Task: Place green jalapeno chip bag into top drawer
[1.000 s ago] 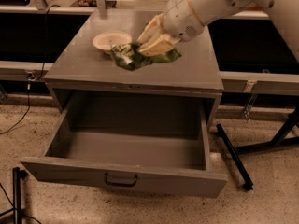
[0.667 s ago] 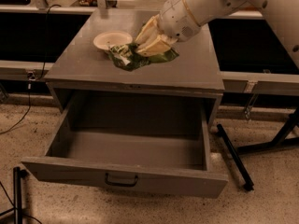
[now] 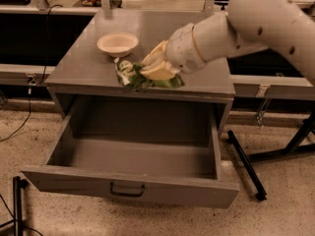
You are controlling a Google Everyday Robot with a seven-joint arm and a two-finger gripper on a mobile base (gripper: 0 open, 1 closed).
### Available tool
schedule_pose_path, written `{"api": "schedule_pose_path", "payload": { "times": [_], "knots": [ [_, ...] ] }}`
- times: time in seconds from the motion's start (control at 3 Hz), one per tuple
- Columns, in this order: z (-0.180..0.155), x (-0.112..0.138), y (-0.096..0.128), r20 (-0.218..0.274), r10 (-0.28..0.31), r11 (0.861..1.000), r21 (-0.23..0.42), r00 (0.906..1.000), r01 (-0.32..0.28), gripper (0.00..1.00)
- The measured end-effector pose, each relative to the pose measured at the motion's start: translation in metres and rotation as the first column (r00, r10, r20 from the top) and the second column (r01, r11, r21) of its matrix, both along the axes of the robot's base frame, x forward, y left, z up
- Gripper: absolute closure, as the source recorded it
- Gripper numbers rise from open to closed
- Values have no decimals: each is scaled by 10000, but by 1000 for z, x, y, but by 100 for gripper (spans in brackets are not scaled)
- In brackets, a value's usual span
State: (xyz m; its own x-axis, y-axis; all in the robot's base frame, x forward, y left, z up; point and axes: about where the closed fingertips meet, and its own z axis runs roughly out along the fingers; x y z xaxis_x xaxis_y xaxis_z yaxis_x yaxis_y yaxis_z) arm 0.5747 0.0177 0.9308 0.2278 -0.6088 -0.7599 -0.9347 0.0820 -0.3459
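Observation:
The green jalapeno chip bag point(image 3: 129, 76) is crumpled at the front edge of the grey cabinet top point(image 3: 88, 65), just above the open drawer. My gripper point(image 3: 155, 65) is shut on the bag, its yellowish fingers point(image 3: 158, 73) clamped over the bag's right part, reaching in from the right. The top drawer point(image 3: 133, 186) is pulled wide open below, its grey inside bare, with a small dark curved handle point(image 3: 127, 191) centred on the front panel.
A cream round bowl point(image 3: 117, 43) stands on the cabinet top behind and left of the bag. My white arm point(image 3: 256, 18) crosses from the upper right. Black stand legs point(image 3: 246, 166) lie on the speckled floor to the right. A cable point(image 3: 19, 122) runs at left.
My gripper has carried the bag forward from beside the bowl to the front edge of the cabinet top, over the open drawer.

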Motion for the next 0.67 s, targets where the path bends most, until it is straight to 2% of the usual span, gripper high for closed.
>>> {"api": "schedule_pose_path", "payload": {
  "times": [0.33,0.67],
  "knots": [
    [-43,-15,14,-663,-819,9952,486,9944,852,100],
    [-76,-20,23,-805,-1101,9927,406,9907,1136,100]
  ]
}}
